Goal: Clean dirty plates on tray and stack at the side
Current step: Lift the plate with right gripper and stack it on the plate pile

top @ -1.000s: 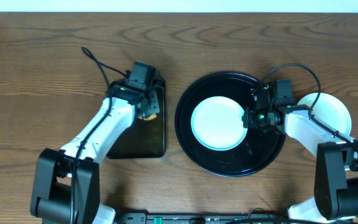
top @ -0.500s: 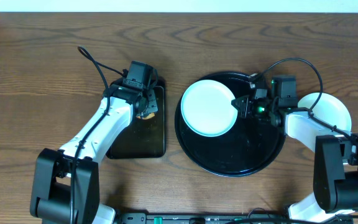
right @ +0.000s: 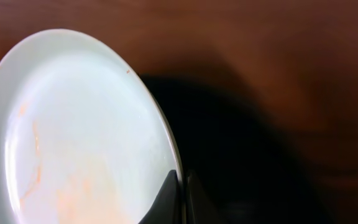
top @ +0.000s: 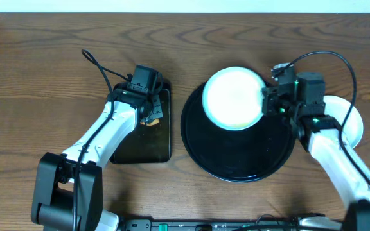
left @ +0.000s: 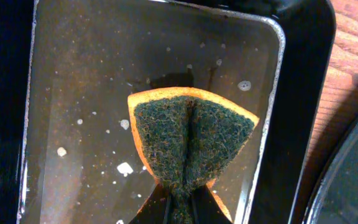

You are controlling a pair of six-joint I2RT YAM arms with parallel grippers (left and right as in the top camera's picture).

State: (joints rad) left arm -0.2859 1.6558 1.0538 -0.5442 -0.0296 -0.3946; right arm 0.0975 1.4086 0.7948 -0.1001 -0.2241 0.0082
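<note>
- The right gripper (top: 266,104) was found clamped on the right rim of a mint plate (top: 234,98), the jaws pressed together on the rim.
- The plate was held over the far edge of the tray (top: 236,157), with part of it overhanging the tray's far rim. Whether it touched the tray could not be told.
- In the right wrist view, faint orange smears were seen on the plate's face, and the rim was seen pinched between the fingertips (right: 168,190) at the bottom of the picture.
- The tray was set on the table (top: 44,64), right of its middle.
- A second plate (top: 351,115), pale, was laid on the table near the right edge, just beside the tray and partly covered by the right arm.
- The left gripper (top: 151,114) was closed on a sponge (left: 188,140), which was pinched into a fold with its dark green side shown and an orange edge around it.
- The sponge was held over the middle of a small tray (left: 279,93), which lay just left of the tray. A wet film with pale specks was seen in it. Whether the sponge touched the bottom could not be told.
</note>
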